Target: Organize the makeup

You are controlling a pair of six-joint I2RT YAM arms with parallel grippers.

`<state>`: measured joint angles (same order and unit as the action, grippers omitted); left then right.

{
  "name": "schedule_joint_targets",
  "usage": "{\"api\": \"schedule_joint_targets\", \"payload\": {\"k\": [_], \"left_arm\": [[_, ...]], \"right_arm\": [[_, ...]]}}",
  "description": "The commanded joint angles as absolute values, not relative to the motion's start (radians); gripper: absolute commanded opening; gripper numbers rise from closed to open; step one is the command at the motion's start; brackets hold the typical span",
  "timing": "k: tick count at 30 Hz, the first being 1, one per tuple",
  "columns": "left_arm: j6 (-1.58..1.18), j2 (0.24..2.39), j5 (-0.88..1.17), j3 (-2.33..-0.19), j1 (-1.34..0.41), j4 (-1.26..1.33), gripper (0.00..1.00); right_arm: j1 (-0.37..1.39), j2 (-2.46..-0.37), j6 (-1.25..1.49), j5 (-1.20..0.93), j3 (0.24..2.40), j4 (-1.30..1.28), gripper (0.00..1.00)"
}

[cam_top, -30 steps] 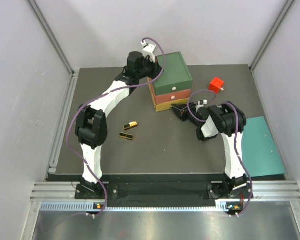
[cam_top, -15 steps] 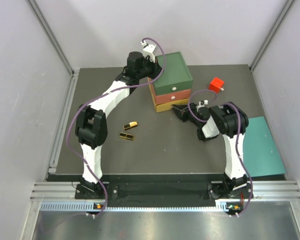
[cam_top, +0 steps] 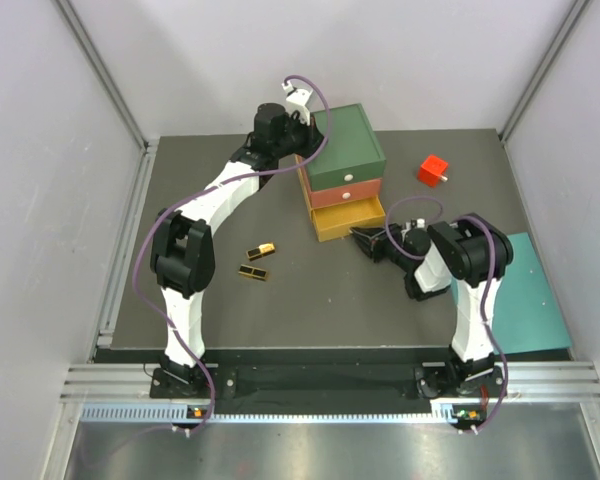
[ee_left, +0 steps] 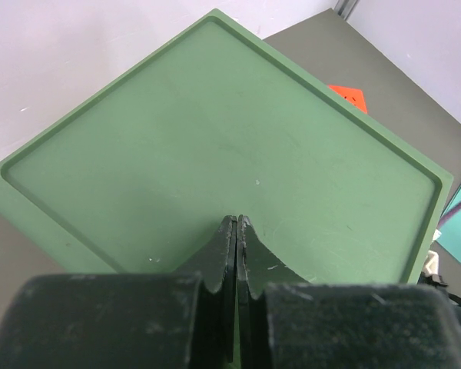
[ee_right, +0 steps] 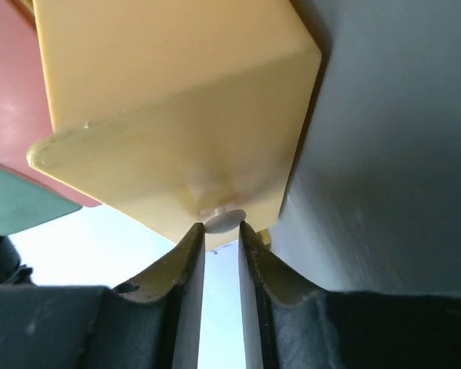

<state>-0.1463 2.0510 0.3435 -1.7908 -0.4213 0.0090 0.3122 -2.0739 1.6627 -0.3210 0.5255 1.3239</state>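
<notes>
Of the makeup, two gold-black rectangular cases [cam_top: 262, 250] [cam_top: 252, 273] lie on the dark mat left of the drawer box. The drawer box [cam_top: 345, 140] has a green top [ee_left: 215, 146], a red middle drawer and a yellow bottom drawer [cam_top: 348, 219] that stands pulled out. My right gripper [cam_top: 365, 240] [ee_right: 221, 228] is shut on the yellow drawer's small white knob [ee_right: 224, 221]. At the back left of the box, my left gripper [cam_top: 305, 130] [ee_left: 237, 221] is shut and empty, its tips resting over the green top.
A red cube [cam_top: 433, 169] [ee_left: 347, 95] sits on the mat right of the box. A teal sheet [cam_top: 525, 290] lies at the right edge beside my right arm. Grey walls close in the left, right and back.
The yellow drawer has slid out toward the near side, with my right gripper on its knob moving the same way. The left arm and the cases have stayed still.
</notes>
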Motion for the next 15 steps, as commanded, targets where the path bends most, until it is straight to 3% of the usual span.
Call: {"api": "schedule_joint_targets", "payload": {"k": [1,10,15], "left_arm": [[-0.120,2.149,0.281,-1.707,-0.400,-0.351,0.00],[-0.132,2.146,0.293,-1.701,-0.400,-0.341,0.00],[-0.130,2.138,0.287,-1.692,-0.400,-0.339,0.00]], "right_arm": [[0.313,-2.028,1.726,-0.296,0.431,1.540,0.02],[0.318,-1.985,1.729,-0.299,0.354,1.572,0.05],[0.318,-1.921,1.714,-0.319,0.359,1.516,0.21]]}}
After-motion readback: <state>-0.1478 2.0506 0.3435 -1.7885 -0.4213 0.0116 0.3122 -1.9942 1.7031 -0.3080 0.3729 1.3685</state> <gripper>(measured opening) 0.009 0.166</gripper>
